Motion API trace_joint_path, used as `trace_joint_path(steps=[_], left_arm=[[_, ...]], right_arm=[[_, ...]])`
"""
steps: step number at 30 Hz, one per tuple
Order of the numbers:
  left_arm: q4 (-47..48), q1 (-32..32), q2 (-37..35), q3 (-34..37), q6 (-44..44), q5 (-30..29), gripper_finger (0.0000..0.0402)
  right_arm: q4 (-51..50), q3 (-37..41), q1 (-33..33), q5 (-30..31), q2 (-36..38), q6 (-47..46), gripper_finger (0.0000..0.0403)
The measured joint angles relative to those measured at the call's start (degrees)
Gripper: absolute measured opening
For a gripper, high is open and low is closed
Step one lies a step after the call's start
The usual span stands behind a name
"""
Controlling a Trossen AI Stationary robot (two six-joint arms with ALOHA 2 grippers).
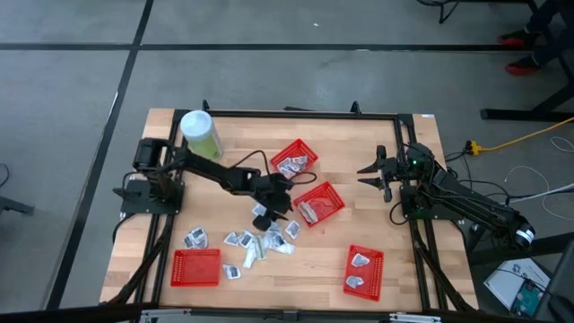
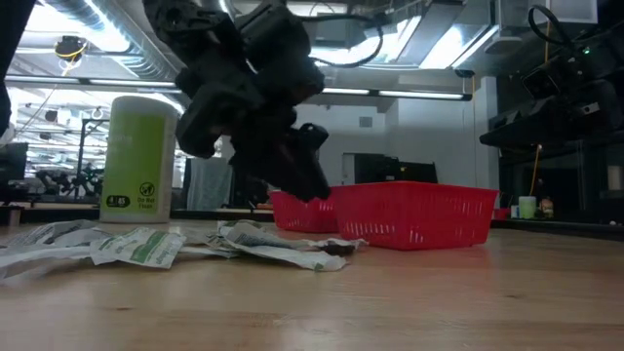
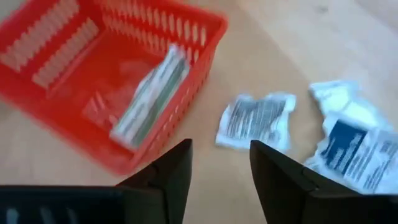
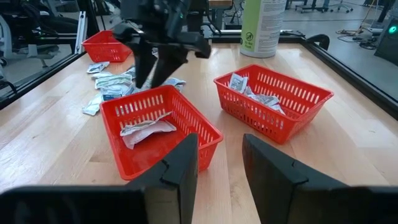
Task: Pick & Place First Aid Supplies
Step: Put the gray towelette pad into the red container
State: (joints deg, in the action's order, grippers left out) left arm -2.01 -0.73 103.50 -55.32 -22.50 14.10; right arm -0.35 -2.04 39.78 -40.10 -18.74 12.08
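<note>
- We see red baskets (image 1: 319, 203) and a green canister (image 1: 201, 134) around our left gripper (image 1: 280, 205).
- Its fingers are spread, empty; a packet (image 3: 149, 96) lies in the basket just beyond.
- Our right gripper (image 1: 372, 170) waits spread, well apart.

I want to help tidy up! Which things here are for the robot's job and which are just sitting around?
For the job:
- packets loose on the table
- packet in a basket
- left gripper, open, empty, beside that basket
- four red baskets

Just sitting around:
- green canister
- right gripper, waiting at the table's right side

I log a wooden counter (image 1: 359, 229) carrying four red mesh baskets (image 1: 195, 267), scattered first aid packets (image 1: 247, 244), one pale-green canister (image 1: 201, 135).
</note>
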Motion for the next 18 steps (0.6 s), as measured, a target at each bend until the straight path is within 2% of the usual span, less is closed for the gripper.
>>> trace_joint_path(steps=[5,18], left_arm=[[2.5,1.6,0.0,0.0,3.0,-2.4,0.0153],[5.6,7.9,-3.0,0.0,7.3,-2.4,0.0152]], right_arm=[[0.0,0.0,0.0,0.0,0.0,0.0,0.0126],[0.0,0.0,0.0,0.0,0.0,0.0,0.0126]])
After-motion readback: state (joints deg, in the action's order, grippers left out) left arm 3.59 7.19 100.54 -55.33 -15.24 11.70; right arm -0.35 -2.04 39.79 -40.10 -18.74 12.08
